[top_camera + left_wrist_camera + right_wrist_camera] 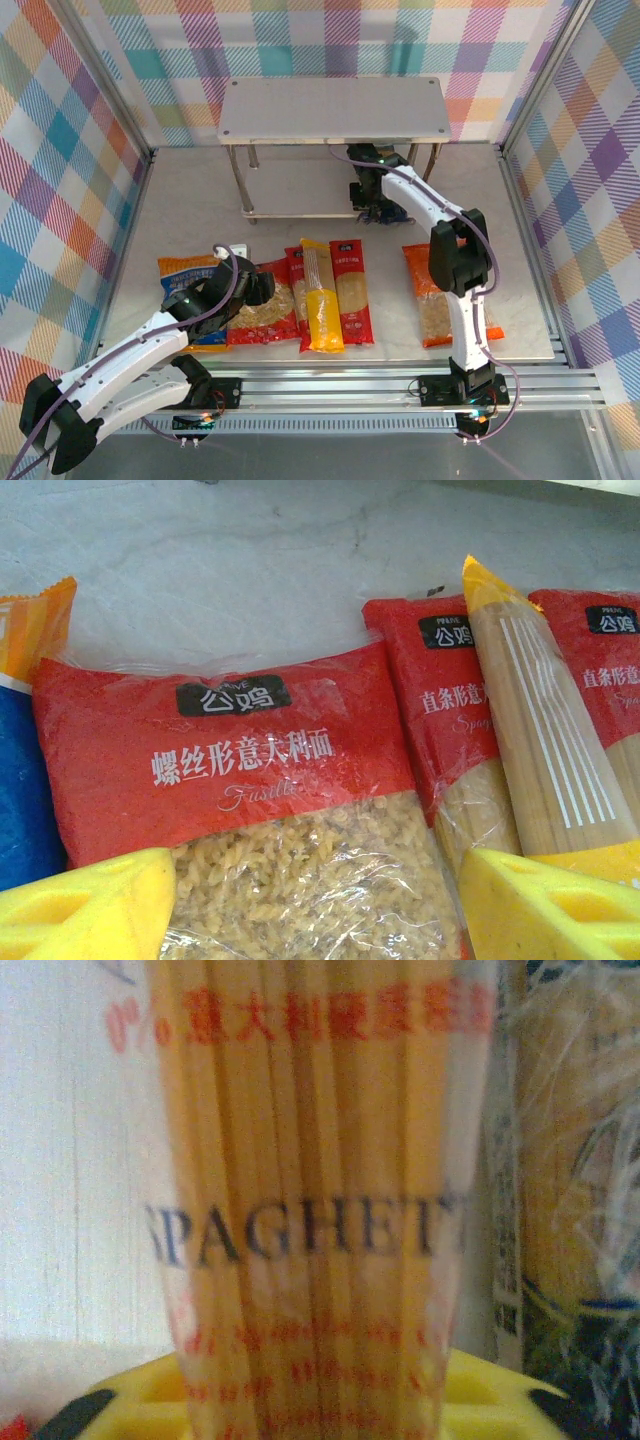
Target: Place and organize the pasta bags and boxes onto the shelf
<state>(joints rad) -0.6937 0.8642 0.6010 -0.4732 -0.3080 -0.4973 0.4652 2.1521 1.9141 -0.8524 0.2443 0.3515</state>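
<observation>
You are looking at a job that is only partly done. The top board of the shelf (300,110), upper centre of the overhead view, is lying bare. The right gripper (378,208) is reaching in under that board, towards the lower tier. Its wrist camera is showing a clear-fronted spaghetti pack (310,1210) right in front of it. At the right edge of that view there is a second pack (560,1210), too blurred to name. You cannot tell whether this gripper is holding the clear pack or letting go of it.

Six packs are waiting on the worktop (200,220), across the lower half of the overhead view:
- **Three bags:** a blue-and-orange bag (180,272) at the left, a red fusilli bag (240,760) beside it, and an orange bag (420,300) at the right, partly behind the right arm.
- **Three narrow packs:** two red spaghetti packs (296,275) (355,295) with one yellow spaghetti pack (322,310) lying between them.

The left gripper (320,900) is standing wide, straddling the fusilli bag, and not gripping it as far as you can see.

So two packs at most seem to be shelved, and six are waiting.
</observation>
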